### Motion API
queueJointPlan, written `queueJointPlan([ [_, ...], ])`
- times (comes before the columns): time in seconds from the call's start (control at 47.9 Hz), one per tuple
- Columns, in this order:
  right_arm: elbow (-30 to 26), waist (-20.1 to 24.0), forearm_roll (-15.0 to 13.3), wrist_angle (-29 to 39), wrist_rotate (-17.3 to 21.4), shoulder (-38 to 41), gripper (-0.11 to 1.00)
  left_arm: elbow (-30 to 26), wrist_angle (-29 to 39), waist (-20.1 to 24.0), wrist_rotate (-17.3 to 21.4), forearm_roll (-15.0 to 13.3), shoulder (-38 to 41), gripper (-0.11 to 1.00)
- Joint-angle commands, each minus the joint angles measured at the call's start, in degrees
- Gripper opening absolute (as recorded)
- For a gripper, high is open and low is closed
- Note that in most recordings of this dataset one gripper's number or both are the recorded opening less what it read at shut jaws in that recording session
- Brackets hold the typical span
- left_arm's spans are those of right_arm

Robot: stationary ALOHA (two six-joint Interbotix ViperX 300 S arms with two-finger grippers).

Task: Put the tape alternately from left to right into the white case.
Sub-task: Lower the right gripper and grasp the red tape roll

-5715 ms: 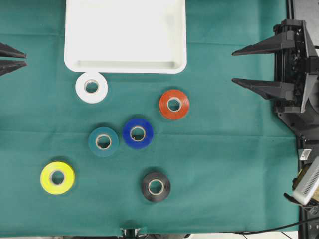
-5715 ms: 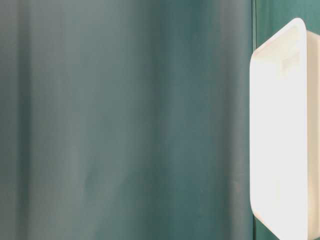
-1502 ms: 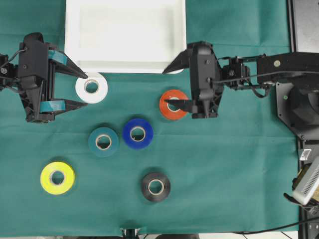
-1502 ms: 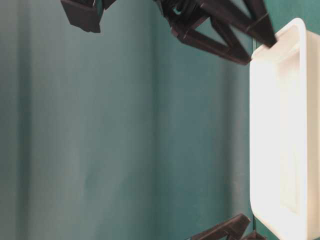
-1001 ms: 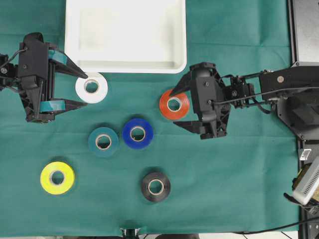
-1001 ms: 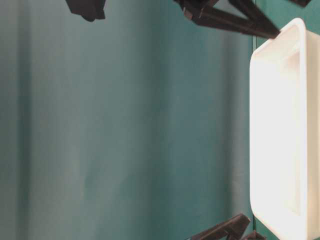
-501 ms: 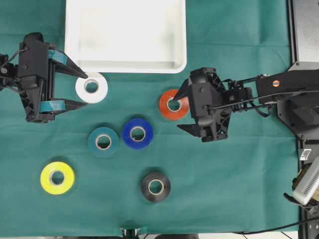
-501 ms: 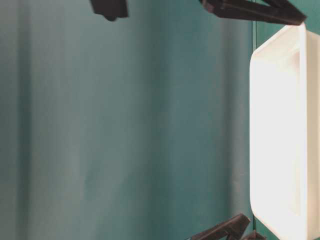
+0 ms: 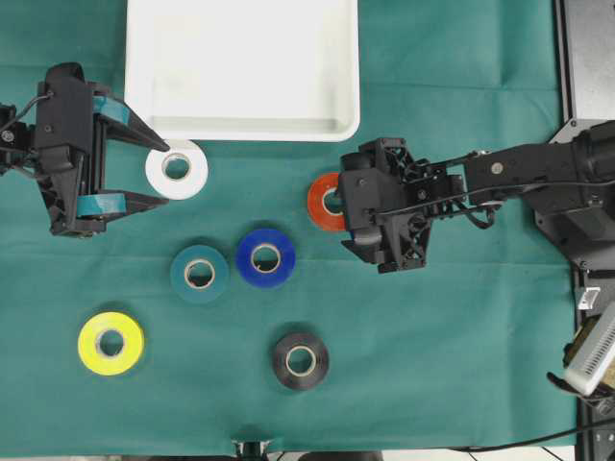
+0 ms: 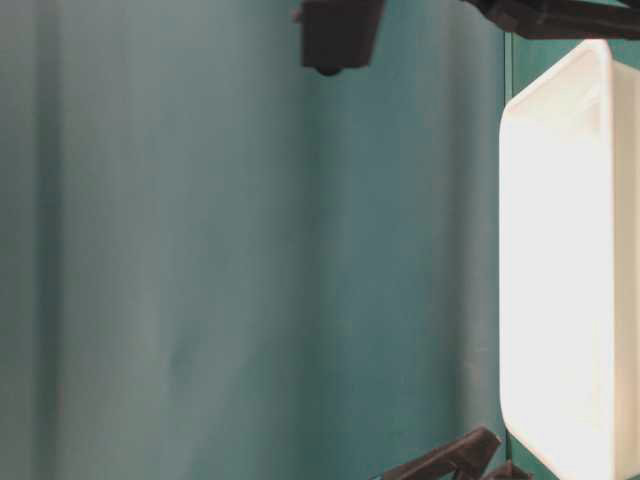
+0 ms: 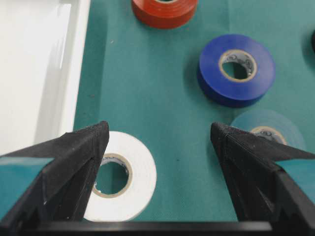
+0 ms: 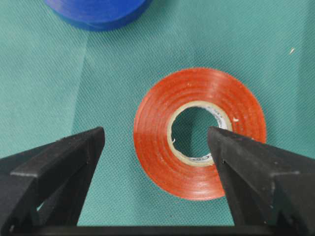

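Handling: treat each tape roll as light and stiff, a smooth flat ring; you should pinch it across its outer wall.
White case [image 9: 242,130]: empty, at the far edge of the surface.
Rolls: all six lie flat on the green cloth outside the case.
Right gripper [image 12: 156,140]: jaws wide apart, holding nothing, hanging over the red-orange roll [image 12: 199,132].
Left gripper [image 11: 160,135]: jaws wide apart, empty; one finger overlaps the white roll [image 11: 132,177], contact unclear.

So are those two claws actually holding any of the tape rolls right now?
No. Both stand open and empty: the left gripper has one finger over the white roll, and the right gripper is above the red-orange roll, not closed.
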Motion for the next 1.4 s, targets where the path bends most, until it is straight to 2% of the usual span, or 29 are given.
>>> queueJointPlan([
  [0.0, -1.23, -0.79, -0.09, -0.35, 0.09, 0.53, 0.82, -1.14, -0.26, 0.18, 0.00, -0.09, -0.35, 0.91],
  [0.292, -2.81, -1.85, 0.00, -0.09, 0.09, 4.04, 0.82, -1.14, -0.26, 0.09, 0.00, -0.09, -0.26, 0.91],
  [0.438, -3.43, -1.85, 0.00, -0.09, 0.09, 4.75, 0.76, -1.05, -0.26, 0.09, 0.00, -0.09, -0.35, 0.91],
  [0.751, -3.87, -1.85, 0.00, 0.00, 0.09, 4.83, 0.49, -0.79, -0.26, 0.09, 0.00, -0.09, -0.35, 0.91],
  [0.793, -3.87, -1.85, -0.09, 0.00, 0.09, 4.83, 0.43, -0.79, -0.26, 0.18, 0.00, -0.09, -0.35, 0.91],
  [0.939, -3.96, -1.93, 0.00, 0.53, 0.09, 4.48, 0.11, -0.79, -0.26, 0.09, 0.00, -0.09, -0.26, 0.91],
  [1.001, -4.04, -1.85, -0.09, 0.79, 0.09, 4.13, 0.02, -0.79, -0.26, 0.09, 0.00, -0.09, -0.35, 0.91],
  [1.377, -3.96, -1.76, 0.00, 1.49, 1.85, 1.85, 0.02, -0.79, -0.26, 0.09, 0.00, -0.09, -0.35, 0.91],
])
